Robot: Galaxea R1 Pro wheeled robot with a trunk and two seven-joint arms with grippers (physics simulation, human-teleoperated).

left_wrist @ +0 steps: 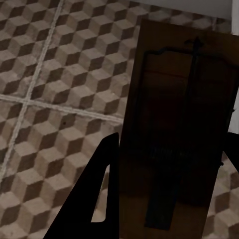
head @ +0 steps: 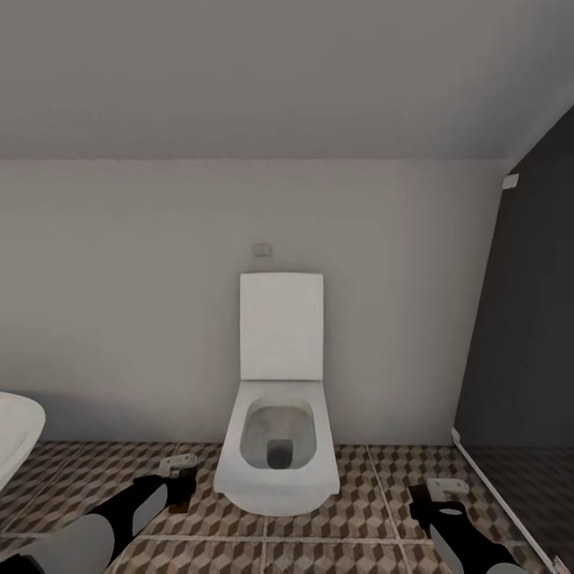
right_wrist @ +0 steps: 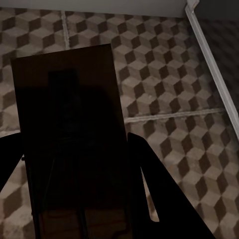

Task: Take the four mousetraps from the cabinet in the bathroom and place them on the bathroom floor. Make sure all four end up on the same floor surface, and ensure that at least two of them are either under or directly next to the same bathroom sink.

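In the left wrist view, a brown wooden mousetrap with dark metal parts sits between my left gripper's black fingers, which are shut on it above the cube-patterned bathroom floor. In the right wrist view, my right gripper is shut on a second mousetrap, its plate dark in shadow. In the head view, the left gripper hangs low to the left of the toilet. The right gripper hangs low to its right. The cabinet is out of view, and only the edge of the sink shows at the far left.
A white toilet with its lid up stands against the pale wall straight ahead. A dark panel with a white base rail closes the right side. A rounded white fixture edge juts in at the left.
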